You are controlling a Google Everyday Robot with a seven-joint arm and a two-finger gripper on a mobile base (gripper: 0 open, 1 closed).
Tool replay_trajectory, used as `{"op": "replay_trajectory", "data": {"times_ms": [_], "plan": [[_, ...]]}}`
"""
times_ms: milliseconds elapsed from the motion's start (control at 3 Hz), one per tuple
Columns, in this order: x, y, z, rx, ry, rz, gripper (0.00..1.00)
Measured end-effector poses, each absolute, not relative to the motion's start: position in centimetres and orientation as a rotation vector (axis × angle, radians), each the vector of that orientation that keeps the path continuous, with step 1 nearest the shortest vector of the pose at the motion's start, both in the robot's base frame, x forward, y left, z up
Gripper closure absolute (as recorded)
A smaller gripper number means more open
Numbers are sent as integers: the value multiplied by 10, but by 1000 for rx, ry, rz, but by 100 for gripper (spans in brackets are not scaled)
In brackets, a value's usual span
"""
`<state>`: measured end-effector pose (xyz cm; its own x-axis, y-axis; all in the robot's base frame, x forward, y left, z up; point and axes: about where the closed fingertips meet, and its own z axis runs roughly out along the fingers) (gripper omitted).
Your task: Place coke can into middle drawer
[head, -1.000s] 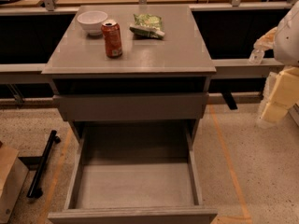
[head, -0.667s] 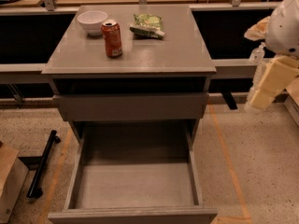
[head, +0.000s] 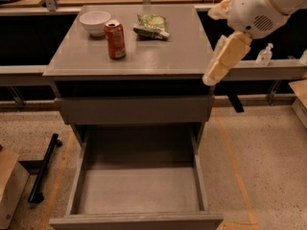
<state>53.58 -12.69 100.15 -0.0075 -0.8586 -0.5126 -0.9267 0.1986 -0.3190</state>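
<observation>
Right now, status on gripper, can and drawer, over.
Gripper at cabinet's right edge, apart from coke can. Can upright on top, near bowl. Middle drawer open. Snack bag between gripper and can.

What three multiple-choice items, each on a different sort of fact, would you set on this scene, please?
1. Where does the coke can stand?
A. on the floor
B. on the cabinet top, beside the white bowl
C. on a shelf

2. How many things sit on the cabinet top?
A. one
B. five
C. three

3. The middle drawer is:
A. pulled open and empty
B. shut
C. taken out of the cabinet

Answers: 1 B, the can stands upright near the bowl, with the gripper off the cabinet's right edge, apart from it. 2 C, can, bowl and green snack bag. 3 A, its bare floor shows.
</observation>
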Motion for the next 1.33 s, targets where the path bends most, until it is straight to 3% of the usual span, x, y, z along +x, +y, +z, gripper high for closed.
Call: {"op": "replay_trajectory", "data": {"times_ms": [667, 1333], "plan": [[548, -116, 990, -1607, 1854, 190, 0], [603, -69, 956, -1461, 1790, 249, 0]]}}
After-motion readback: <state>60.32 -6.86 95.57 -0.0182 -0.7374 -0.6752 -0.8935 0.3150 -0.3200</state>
